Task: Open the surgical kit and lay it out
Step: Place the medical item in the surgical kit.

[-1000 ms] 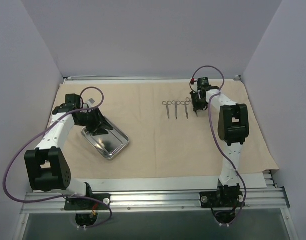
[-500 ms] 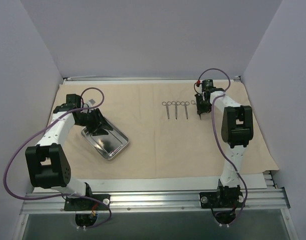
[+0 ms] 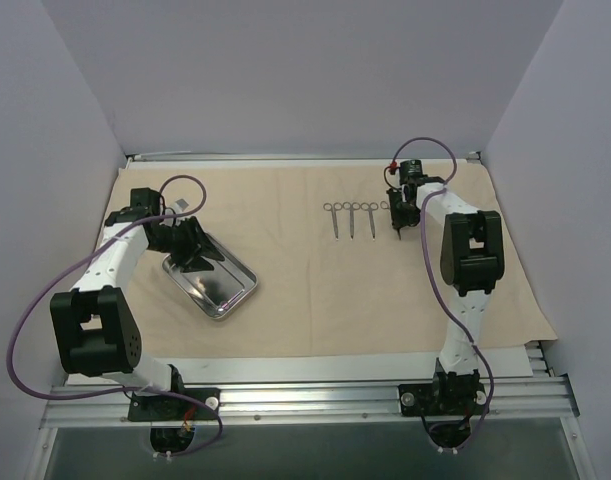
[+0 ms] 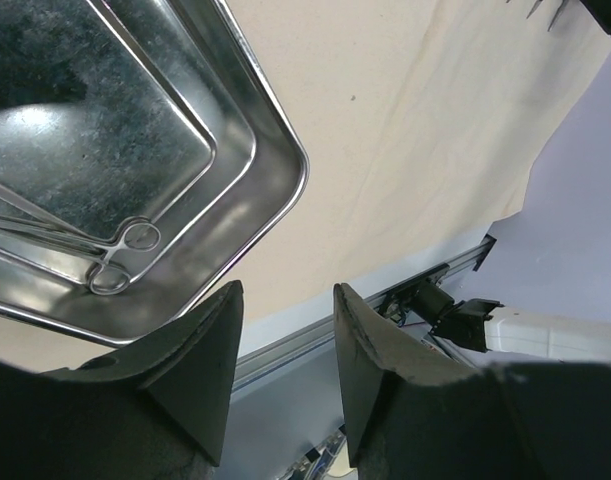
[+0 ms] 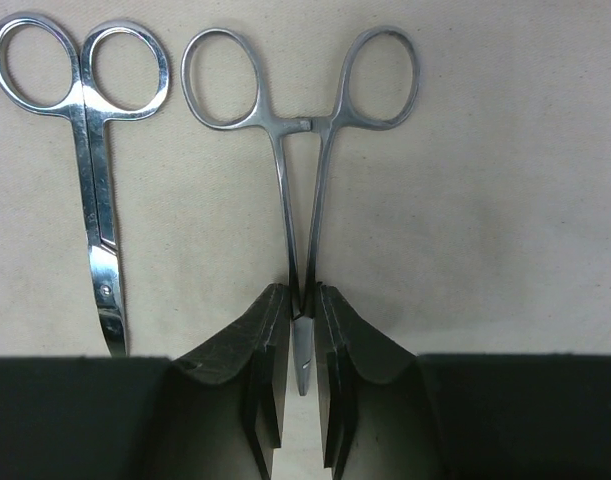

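Note:
The beige cloth wrap (image 3: 385, 290) lies spread flat over the table. The steel tray (image 3: 247, 296) sits on its left part. My left gripper (image 3: 195, 255) hovers over the tray's far end, open and empty. In the left wrist view (image 4: 285, 300) the tray (image 4: 285, 140) holds a ring-handled instrument (image 4: 115, 255). A row of silver instruments (image 3: 353, 218) lies at the back centre. My right gripper (image 3: 398, 228) is at the row's right end. In the right wrist view (image 5: 302, 300) it is slightly open around the shafts of ring-handled forceps (image 5: 300, 130), which rest on the cloth beside scissors (image 5: 95, 200).
Grey walls close in the table at the back and both sides. An aluminium rail (image 3: 315, 395) with both arm bases runs along the near edge. The cloth's right corner (image 3: 540, 325) reaches toward that rail.
My right gripper has shifted a little right and toward the front with the forceps, then held still. My left arm has barely moved.

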You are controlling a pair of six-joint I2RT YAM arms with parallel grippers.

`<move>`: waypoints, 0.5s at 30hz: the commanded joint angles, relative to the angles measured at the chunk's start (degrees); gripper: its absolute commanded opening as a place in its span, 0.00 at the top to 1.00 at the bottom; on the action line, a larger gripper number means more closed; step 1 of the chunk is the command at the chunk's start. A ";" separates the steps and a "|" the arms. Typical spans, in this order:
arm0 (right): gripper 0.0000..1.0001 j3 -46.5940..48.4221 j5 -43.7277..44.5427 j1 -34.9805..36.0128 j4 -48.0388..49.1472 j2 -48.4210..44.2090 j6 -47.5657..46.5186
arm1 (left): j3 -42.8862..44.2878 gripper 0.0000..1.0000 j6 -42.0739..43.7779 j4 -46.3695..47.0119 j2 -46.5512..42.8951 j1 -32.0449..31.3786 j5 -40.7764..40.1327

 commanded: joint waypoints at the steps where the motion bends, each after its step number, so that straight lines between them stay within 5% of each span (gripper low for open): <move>1: 0.83 -0.70 2.29 0.61 -2.21 -1.80 -0.24 | 3.05 0.48 1.66 -2.34 0.10 0.54 -2.10; 6: 0.64 -0.79 3.08 0.61 -1.77 -4.78 -0.41 | 3.22 0.46 1.49 -4.01 0.98 1.24 -5.35; 9: 0.38 1.05 1.86 0.79 -2.38 -7.33 -0.50 | 3.66 0.46 0.96 -4.62 1.42 1.33 -6.14; 10: 0.24 2.45 1.86 0.79 -2.73 -8.12 -0.50 | 3.66 0.46 0.78 -4.63 1.33 1.33 -6.67; 11: 0.01 3.07 1.86 0.96 -3.52 -10.22 -0.76 | 3.75 0.46 0.43 -4.80 1.25 1.33 -7.20; 15: 0.00 5.27 2.91 5.42 -3.45 -16.38 -1.46 | 3.40 0.48 -0.62 -5.42 1.51 1.33 -10.27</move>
